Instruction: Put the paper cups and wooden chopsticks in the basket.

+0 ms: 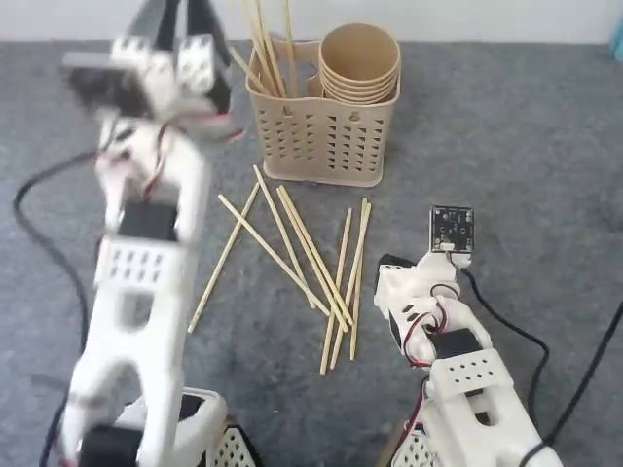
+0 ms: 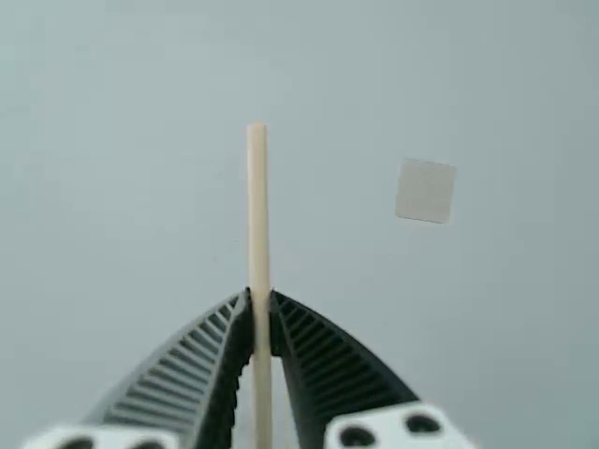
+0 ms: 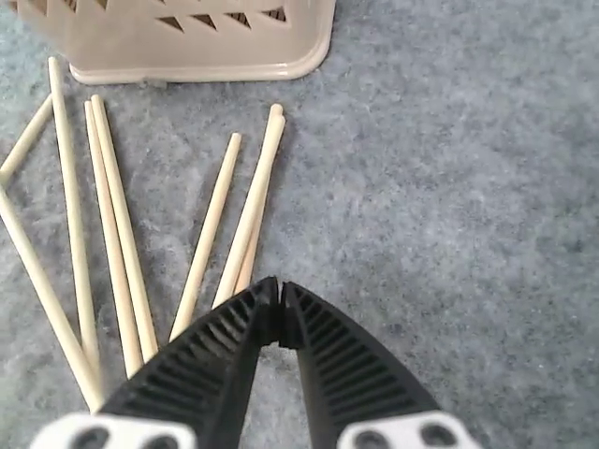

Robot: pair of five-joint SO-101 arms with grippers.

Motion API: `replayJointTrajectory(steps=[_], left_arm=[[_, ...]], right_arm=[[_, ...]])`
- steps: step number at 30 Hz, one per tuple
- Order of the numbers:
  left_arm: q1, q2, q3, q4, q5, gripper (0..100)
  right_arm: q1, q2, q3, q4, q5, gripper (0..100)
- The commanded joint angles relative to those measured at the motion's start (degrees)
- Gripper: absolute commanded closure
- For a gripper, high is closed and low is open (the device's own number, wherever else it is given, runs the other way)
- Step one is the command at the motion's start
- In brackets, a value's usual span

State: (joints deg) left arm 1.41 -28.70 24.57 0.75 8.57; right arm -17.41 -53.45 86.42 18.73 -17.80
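A beige slotted basket [image 1: 321,136] stands at the back of the grey carpet. It holds a stack of paper cups [image 1: 360,60] and several upright wooden chopsticks [image 1: 265,44]. Several more chopsticks [image 1: 297,255] lie loose on the carpet in front of it. My left gripper [image 2: 260,297] is shut on one chopstick [image 2: 257,215], which points up at a pale wall. That gripper [image 1: 185,24] is raised high, just left of the basket. My right gripper [image 3: 279,286] is shut and empty, low over the carpet beside the nearest loose chopsticks [image 3: 245,220]. The basket's base [image 3: 201,61] lies beyond them.
The right arm's body [image 1: 438,331] sits at the front right, with a dark cable [image 1: 545,350] trailing off to the right. Another cable [image 1: 39,243] runs along the left side. Bare carpet [image 1: 516,146] lies to the right of the basket.
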Motion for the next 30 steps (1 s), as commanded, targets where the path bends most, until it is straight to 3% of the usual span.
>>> replayJointTrajectory(steps=[1, 18, 27, 30], left_arm=[[2.2, 14.07, -16.04, 0.35, -0.26, 99], [3.6, 46.33, -45.76, 0.35, -0.26, 99], [3.52, 53.01, -46.81, 0.7, -0.26, 99], [2.9, 52.04, -45.76, 5.54, -0.26, 98]], right_arm=[[0.48, -1.98, -0.44, -1.27, -0.62, 99.1], [-1.36, -1.36, 2.2, -8.66, 3.6, 99.1], [-1.19, -1.36, 2.11, -8.92, 4.75, 99.1], [-1.19, -1.36, 2.11, -8.92, 4.75, 99.1]])
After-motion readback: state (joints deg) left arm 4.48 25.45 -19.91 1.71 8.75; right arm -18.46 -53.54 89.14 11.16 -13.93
